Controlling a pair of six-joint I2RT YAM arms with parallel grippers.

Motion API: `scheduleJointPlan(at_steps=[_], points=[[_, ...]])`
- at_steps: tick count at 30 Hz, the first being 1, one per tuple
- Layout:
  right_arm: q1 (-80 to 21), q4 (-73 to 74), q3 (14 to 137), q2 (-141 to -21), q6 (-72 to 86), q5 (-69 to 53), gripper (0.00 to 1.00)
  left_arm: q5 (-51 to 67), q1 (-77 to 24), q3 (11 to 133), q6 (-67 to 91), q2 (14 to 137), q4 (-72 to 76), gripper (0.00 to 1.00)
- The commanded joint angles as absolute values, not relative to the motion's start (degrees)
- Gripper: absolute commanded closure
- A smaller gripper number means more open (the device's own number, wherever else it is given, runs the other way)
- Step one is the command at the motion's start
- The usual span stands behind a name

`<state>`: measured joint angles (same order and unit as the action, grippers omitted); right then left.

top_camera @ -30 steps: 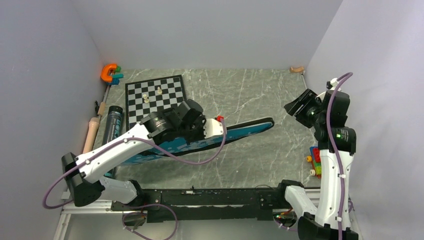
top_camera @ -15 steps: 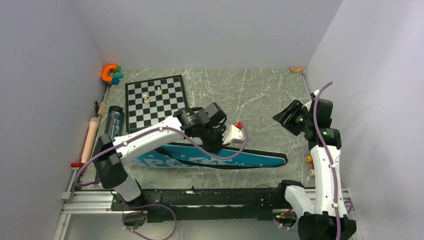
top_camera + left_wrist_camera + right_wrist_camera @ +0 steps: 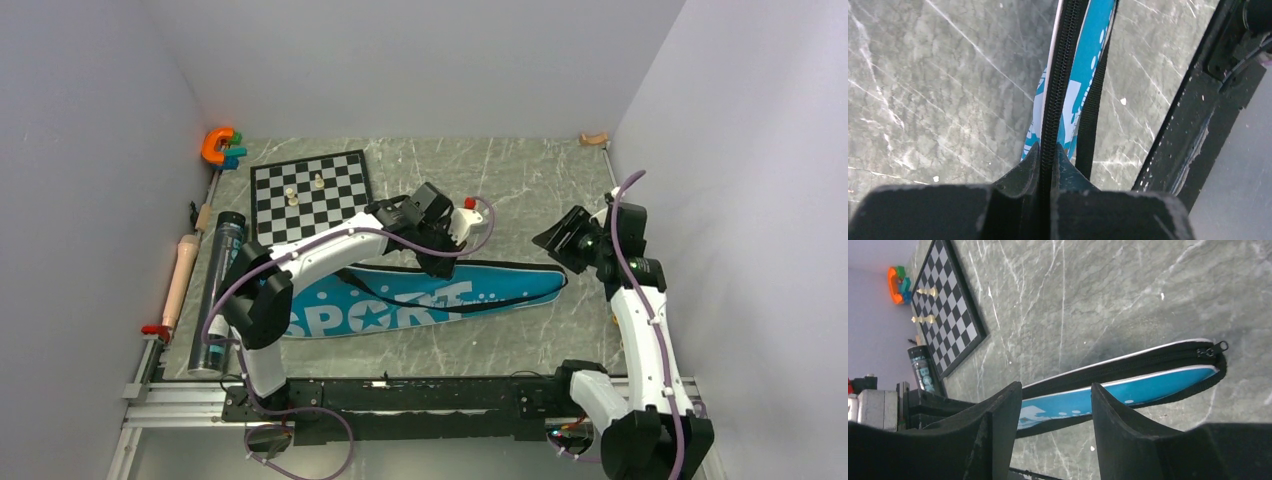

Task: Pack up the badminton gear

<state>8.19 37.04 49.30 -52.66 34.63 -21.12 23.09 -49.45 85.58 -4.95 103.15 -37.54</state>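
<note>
Blue racket-shaped bag lettered SPORT (image 3: 400,300) is held tilted over the grey marble-pattern counter (image 3: 500,190), near the front edge. The wide end points at the front-left corner, the narrow end toward the right edge, lettering up.

Left end effector (image 3: 441,264) is pressed together on the bag's black zip edge, on the far side and right of the lettering. The wrist view shows the zip clamped between the fingers (image 3: 1029,161).

Right end effector (image 3: 556,240) is spread, with nothing between the fingers. It sits near the bag's narrow end, and its wrist view looks down on the bag's zip pull (image 3: 1215,347). It doesn't touch the bag.

Long black tube (image 3: 226,250) lies along the left edge of the counter. Black-and-white chessboard (image 3: 310,195) with small pale pieces is at the far left, beyond the bag. Orange C-shaped clamp (image 3: 217,145) is in the far-left corner.
</note>
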Motion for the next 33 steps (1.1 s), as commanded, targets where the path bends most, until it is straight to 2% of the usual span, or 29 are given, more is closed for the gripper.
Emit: scheduleJointPlan(at_steps=[1, 9, 11, 13, 14, 16, 17, 18, 19, 23, 28, 29, 30, 33], points=[[5.02, 31.22, 49.07, -55.18, 35.98, -20.37, 0.43, 22.66, -49.63, 83.55, -0.98, 103.09, -25.19, 1.0], [-1.85, 28.87, 49.26, -59.55, 36.92, -15.98, 0.41, 13.62, -49.67, 77.41, -7.4, 104.08, -24.47, 1.0], [-2.38, 28.62, 49.07, -60.17, 37.0, -15.75, 0.41, 12.13, -49.67, 76.05, -8.12, 103.66, -24.99, 0.96], [-2.51, 28.55, 48.96, -60.33, 37.04, -15.64, 0.41, 12.33, -49.74, 73.68, -8.45, 102.03, -24.47, 0.88], [-2.49, 28.63, 48.88, -60.3, 36.96, -15.49, 0.41, 12.26, -49.9, 72.71, -8.37, 101.13, -24.33, 0.79], [-2.62, 28.65, 48.74, -60.47, 36.62, -14.97, 0.41, 13.2, -50.05, 71.54, -8.17, 99.25, -25.01, 0.69], [-2.58, 28.51, 48.51, -60.67, 36.5, -14.87, 0.41, 13.89, -50.04, 71.32, -8.12, 98.24, -25.62, 0.6], [-2.59, 28.34, 48.37, -60.95, 36.41, -14.89, 0.41, 14.4, -50.08, 71.33, -8.12, 97.27, -26.41, 0.45], [-2.66, 28.31, 48.27, -61.41, 36.39, -14.93, 0.41, 14.56, -50.05, 71.67, -8.42, 96.35, -27.43, 0.34], [-3.1, 27.81, 47.7, -61.68, 36.4, -14.82, 0.39, 8.68, -49.17, 75.8, -11.58, 91.18, -32.45, 0.27], [-3.17, 28.81, 48.97, -61.39, 35.61, -13.82, 0.29, 2.53, -41.67, 84.09, -15.81, 81.27, -38.43, 0.21], [-3.2, 29.29, 49.52, -61.19, 35.4, -13.62, 0.27, 0.92, -39.15, 85.2, -15.62, 79.7, -39.49, 0.05], [-3.22, 29.7, 49.87, -60.97, 35.2, -13.41, 0.24, -1.01, -36.49, 85.7, -14.97, 78.01, -41.03, 0.01], [-3.18, 30.43, 50.63, -60.11, 34.9, -13.11, 0.21, -5.01, -28.22, 84.87, -17.32, 75.22, -46.51, 0.01]])
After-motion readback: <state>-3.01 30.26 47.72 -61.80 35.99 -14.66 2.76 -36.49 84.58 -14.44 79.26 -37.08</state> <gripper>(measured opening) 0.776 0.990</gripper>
